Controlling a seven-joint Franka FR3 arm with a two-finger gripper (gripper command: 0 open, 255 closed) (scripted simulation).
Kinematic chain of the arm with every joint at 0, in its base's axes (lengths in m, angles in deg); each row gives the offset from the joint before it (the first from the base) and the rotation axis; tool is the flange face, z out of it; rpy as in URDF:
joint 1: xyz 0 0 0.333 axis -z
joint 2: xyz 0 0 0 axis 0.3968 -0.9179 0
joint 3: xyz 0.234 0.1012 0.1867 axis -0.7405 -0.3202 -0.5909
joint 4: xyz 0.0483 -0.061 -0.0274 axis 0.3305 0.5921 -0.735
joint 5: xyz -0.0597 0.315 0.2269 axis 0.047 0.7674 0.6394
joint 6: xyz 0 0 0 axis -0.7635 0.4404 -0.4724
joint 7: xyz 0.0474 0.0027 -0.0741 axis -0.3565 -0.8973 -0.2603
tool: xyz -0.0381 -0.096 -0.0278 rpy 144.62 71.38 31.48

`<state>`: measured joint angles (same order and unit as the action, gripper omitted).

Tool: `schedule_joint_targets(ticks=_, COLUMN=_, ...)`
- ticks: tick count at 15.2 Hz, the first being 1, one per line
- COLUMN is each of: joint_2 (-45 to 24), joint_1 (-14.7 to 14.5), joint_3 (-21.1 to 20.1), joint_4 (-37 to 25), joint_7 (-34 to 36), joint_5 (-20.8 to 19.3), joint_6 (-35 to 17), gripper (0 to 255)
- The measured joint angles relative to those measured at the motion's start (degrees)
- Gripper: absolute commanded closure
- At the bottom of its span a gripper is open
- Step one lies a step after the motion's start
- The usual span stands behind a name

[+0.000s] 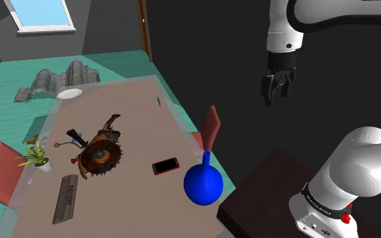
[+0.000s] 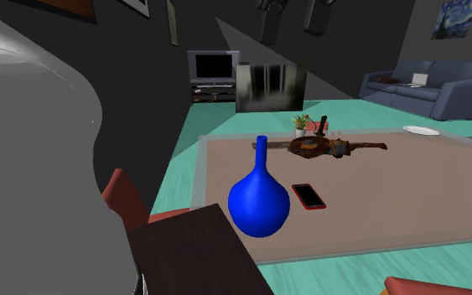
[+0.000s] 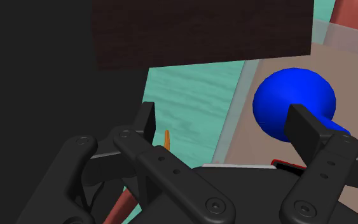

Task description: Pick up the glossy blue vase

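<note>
No writing can be read anywhere: the phone [image 1: 165,165] [image 2: 309,196] has a blank dark screen in a red case, and the grey slab [image 1: 67,197] at the bench's near end carries marks too small to make out. A framed picture [image 2: 456,18] of swirling blue sky hangs on the far wall in the second exterior view, with no caption that can be read.

The tool [image 1: 275,98] [image 3: 224,121] hangs in the air against a black area, at the shoulder view's upper right, fingers pointing down. In the wrist view its two black fingers [image 3: 147,121] stand wide apart, with nothing between them and nothing touching them (it grips nothing).

The vase [image 1: 204,182] [image 2: 259,205] [image 3: 292,102] is glossy blue, with a round belly and a slim neck. It stands upright on the bench [image 1: 141,115] [image 2: 393,193], at the corner nearest the stand [image 1: 270,196] [image 2: 192,251] [image 3: 203,32]. The phone lies flat just beside it, apart from it. The tool is well apart from the vase, higher and toward the shoulder view's right; in the wrist view the vase's belly shows just past one finger.

Farther along the bench lie an ornate round-headed weapon [image 1: 99,154] [image 2: 326,146], a small potted plant [image 1: 36,157] [image 2: 301,124] and a white plate [image 1: 69,94] [image 2: 421,130]. A red chair [image 1: 211,128] stands at the bench's edge near the vase.
</note>
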<state>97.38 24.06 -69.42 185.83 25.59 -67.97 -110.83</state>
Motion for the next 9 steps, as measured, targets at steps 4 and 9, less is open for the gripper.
schedule_joint_targets(ticks=4, joint_2=-1.03, joint_1=-0.7, joint_3=-1.72, joint_4=1.89, joint_7=1.87, joint_5=1.7, joint_6=-3.33, gripper=0)
schedule_joint_targets(ticks=9, joint_2=-5.22, joint_1=-2.27, joint_3=-5.87, joint_4=5.42, joint_7=5.98, joint_5=5.39, joint_6=-12.25, gripper=0)
